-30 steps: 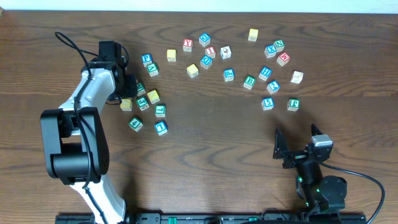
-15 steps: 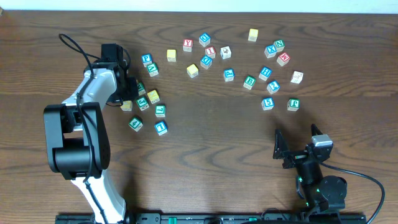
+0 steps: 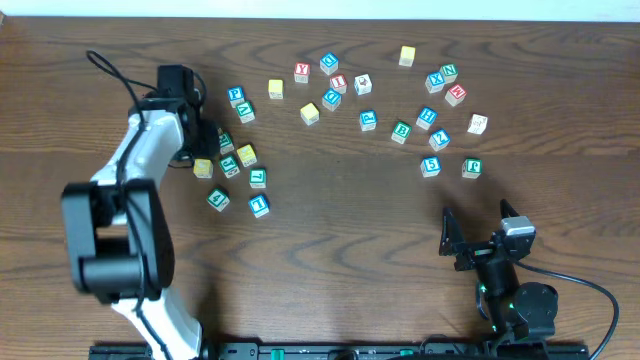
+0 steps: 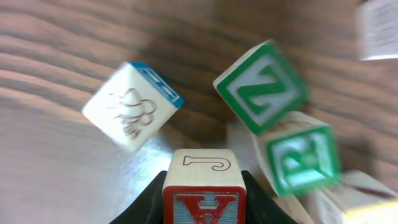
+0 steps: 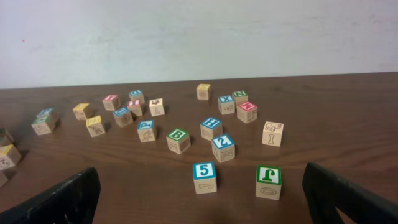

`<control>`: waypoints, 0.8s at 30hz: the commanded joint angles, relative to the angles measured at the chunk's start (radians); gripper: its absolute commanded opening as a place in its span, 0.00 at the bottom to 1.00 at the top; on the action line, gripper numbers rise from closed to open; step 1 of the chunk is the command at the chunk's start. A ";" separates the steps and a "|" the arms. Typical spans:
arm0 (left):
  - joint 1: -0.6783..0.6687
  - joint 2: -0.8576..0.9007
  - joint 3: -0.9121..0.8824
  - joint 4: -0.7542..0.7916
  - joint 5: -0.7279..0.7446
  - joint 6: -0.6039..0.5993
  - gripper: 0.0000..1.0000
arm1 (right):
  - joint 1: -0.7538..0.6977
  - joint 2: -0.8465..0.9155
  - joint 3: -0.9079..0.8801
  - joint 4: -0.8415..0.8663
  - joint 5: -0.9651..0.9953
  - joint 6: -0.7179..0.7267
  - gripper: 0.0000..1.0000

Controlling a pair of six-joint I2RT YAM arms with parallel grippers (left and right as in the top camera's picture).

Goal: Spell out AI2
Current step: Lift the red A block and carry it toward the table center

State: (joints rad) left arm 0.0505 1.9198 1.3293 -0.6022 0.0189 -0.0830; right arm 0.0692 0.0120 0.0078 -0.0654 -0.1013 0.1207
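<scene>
In the left wrist view my left gripper [image 4: 202, 186] is shut on the A cube [image 4: 203, 202], whose red-framed face shows a red A upside down, with an outlined J on the face above. In the overhead view that gripper [image 3: 203, 148] sits at the left cluster and hides the cube. The red Y cube [image 3: 338, 83] lies in the back row. The blue 2 cube [image 3: 439, 140] [image 5: 223, 142] lies on the right side. My right gripper [image 3: 476, 224] [image 5: 202, 205] stands open and empty near the front edge, short of the cubes.
Many other letter cubes are scattered across the back half of the table. A green N cube [image 4: 261, 87], another green cube [image 4: 303, 158] and a blue-sided picture cube [image 4: 132, 106] crowd round the held cube. A blue 5 cube [image 5: 204, 171] and a green cube [image 5: 268, 175] lie nearest the right gripper.
The left arm's shoulder and elbow have swung slightly, while its gripper stays at the left cluster. The cubes and the right arm have not moved.
</scene>
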 commanded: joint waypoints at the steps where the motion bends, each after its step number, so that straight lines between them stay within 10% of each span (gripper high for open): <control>1: 0.003 -0.126 0.003 -0.024 -0.013 -0.034 0.24 | -0.004 -0.005 -0.002 -0.002 -0.003 -0.010 0.99; 24: -0.419 -0.274 -0.013 -0.294 -0.005 -0.097 0.24 | -0.004 -0.005 -0.002 -0.002 -0.003 -0.010 0.99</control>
State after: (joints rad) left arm -0.3191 1.6234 1.3293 -0.9012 0.0200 -0.1799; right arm 0.0692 0.0120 0.0078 -0.0654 -0.1013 0.1207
